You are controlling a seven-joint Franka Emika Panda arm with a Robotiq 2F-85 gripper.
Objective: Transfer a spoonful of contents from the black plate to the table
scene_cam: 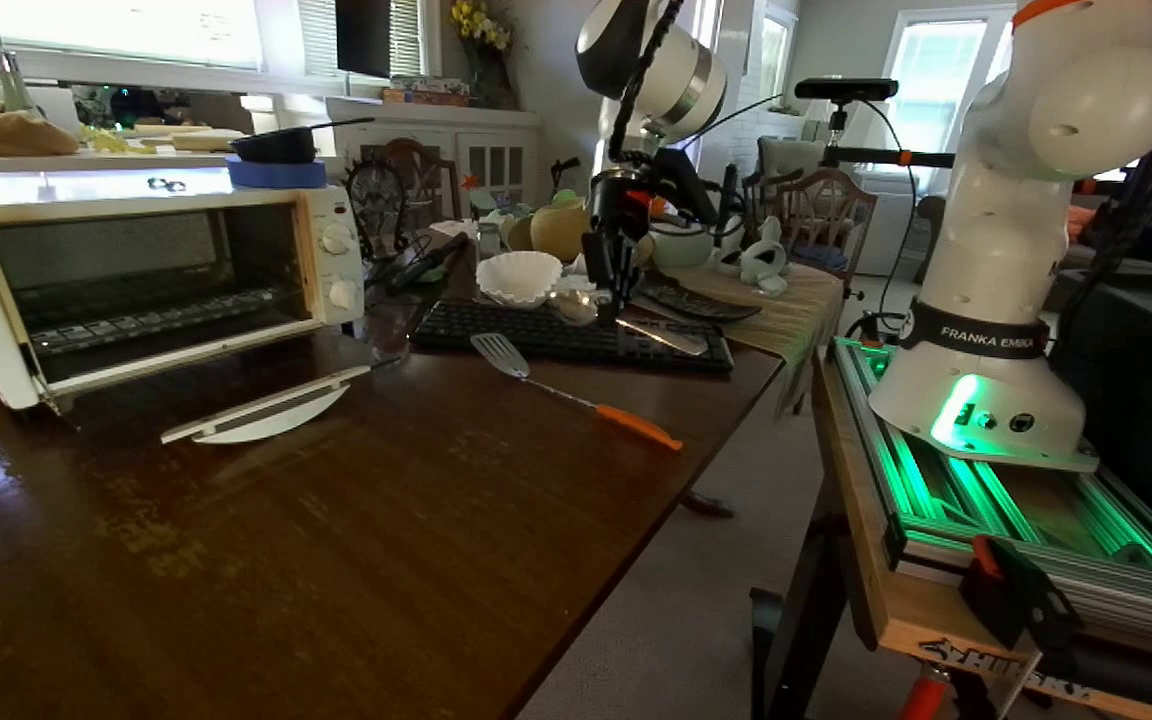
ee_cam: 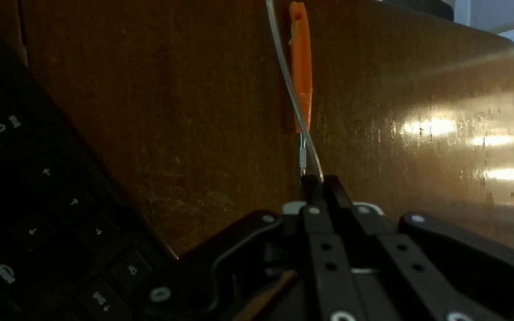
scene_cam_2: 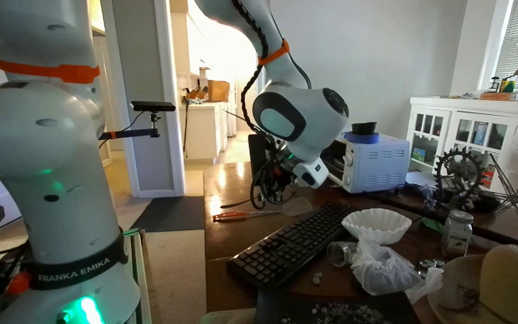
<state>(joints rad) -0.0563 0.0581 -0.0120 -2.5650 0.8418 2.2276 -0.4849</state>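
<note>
My gripper (ee_cam: 322, 183) is shut on the spoon's thin metal handle (ee_cam: 289, 84). In an exterior view the gripper (scene_cam: 616, 300) holds the spoon above the keyboard, with its handle (scene_cam: 664, 338) to the right and a shiny bowl (scene_cam: 573, 307) to the left. What the bowl holds cannot be told. The bowl is hidden in the wrist view. The black plate (scene_cam_2: 270, 310), with small pale pebbles (scene_cam_2: 344, 312) on it, lies at the bottom of an exterior view, away from the gripper (scene_cam_2: 277, 197). A few pebbles (scene_cam_2: 316, 279) lie on the brown table (scene_cam: 356, 560).
A black keyboard (scene_cam_2: 292, 243) and an orange-handled spatula (scene_cam: 636, 425) lie on the table near the gripper. A toaster oven (scene_cam: 166, 270) with its door down stands farther along. A white paper filter (scene_cam_2: 376, 225), glass jar (scene_cam_2: 342, 253), plastic bag (scene_cam_2: 382, 267) and straw hat (scene_cam_2: 515, 281) stand near the plate.
</note>
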